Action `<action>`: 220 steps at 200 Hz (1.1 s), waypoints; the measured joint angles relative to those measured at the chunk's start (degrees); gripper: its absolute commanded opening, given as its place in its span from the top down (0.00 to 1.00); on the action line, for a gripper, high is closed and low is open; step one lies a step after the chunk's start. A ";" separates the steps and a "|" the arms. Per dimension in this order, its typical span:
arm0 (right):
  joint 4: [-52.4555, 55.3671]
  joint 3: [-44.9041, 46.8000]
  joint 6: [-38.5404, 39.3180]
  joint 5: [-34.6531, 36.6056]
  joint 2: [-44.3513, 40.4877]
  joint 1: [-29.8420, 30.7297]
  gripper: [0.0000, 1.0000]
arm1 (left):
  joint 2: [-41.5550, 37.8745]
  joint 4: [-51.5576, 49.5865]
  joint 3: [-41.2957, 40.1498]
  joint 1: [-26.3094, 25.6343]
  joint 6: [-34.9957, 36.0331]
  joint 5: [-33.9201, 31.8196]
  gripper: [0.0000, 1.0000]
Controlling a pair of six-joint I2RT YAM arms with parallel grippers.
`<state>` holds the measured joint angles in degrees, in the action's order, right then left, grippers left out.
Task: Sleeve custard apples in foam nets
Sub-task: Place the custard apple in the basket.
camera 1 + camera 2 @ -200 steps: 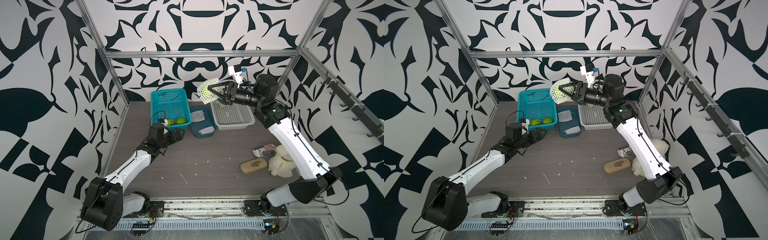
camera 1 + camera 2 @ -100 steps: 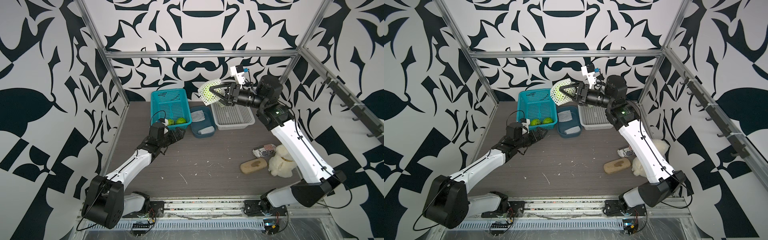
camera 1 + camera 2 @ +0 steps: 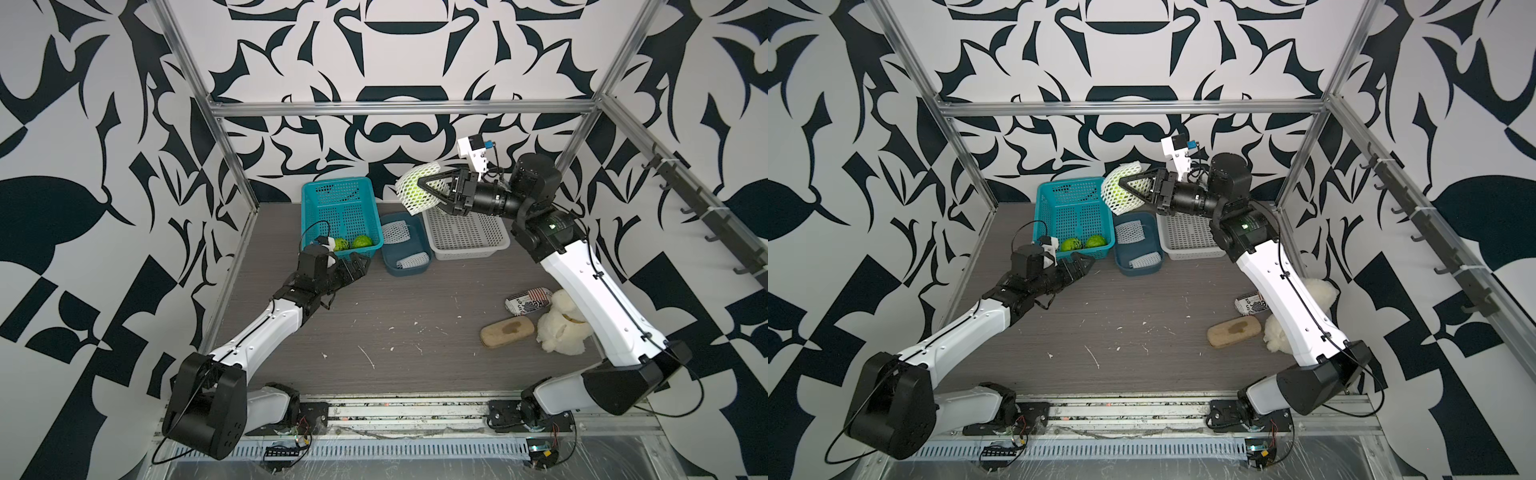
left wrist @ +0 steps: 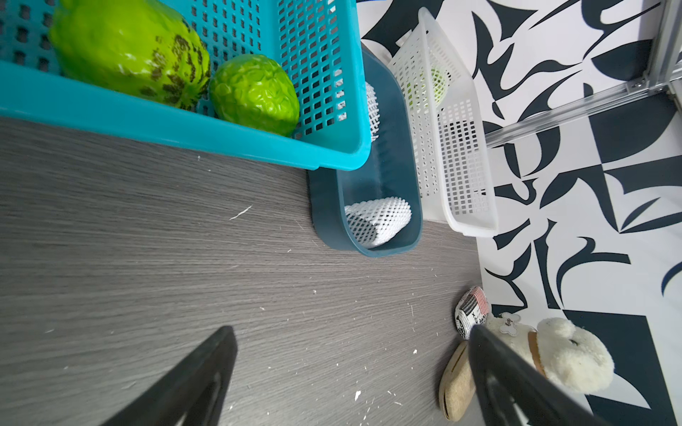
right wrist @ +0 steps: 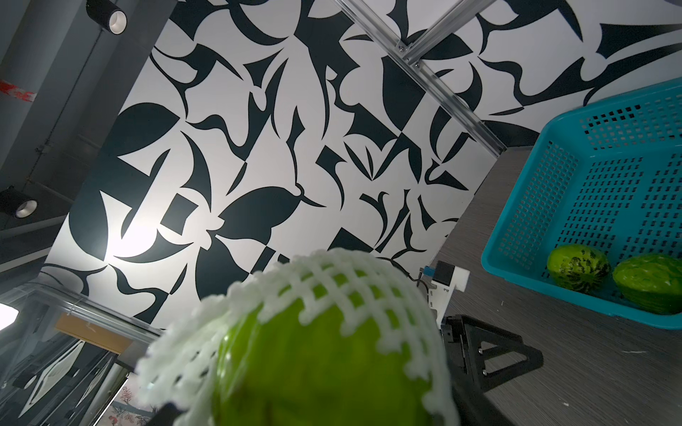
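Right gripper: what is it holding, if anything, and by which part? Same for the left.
The right gripper clamps a custard apple, sleeved in a foam net, across its opposite sides, up in the air. The left gripper is open and empty.

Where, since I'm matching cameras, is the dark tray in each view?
Top view: tray at the back, between teal basket and white basket.
Top view: tray, same place.
Left wrist: tray beside the teal basket's corner.
Right wrist: not in it.
Shared landmark: teal basket, in all four.
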<state>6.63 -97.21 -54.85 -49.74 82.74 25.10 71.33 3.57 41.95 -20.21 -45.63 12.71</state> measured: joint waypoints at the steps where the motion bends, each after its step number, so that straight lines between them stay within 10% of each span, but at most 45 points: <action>1: 0.00 0.00 0.04 0.00 -0.02 0.00 0.30 | -0.04 0.00 0.00 0.00 0.00 -0.02 0.00; 104: 7.61 -4.15 11.23 5.95 7.45 -5.18 0.31 | 2.01 -2.14 5.57 2.51 5.29 -2.89 0.00; 220: 10.19 -12.26 21.14 21.94 40.72 -22.86 0.31 | 12.28 6.14 6.36 9.62 10.19 -2.71 0.00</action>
<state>16.82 -109.47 -33.71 -27.79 123.46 2.24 83.61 9.72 48.31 -10.59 -35.44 10.00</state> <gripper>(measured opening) 0.758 0.999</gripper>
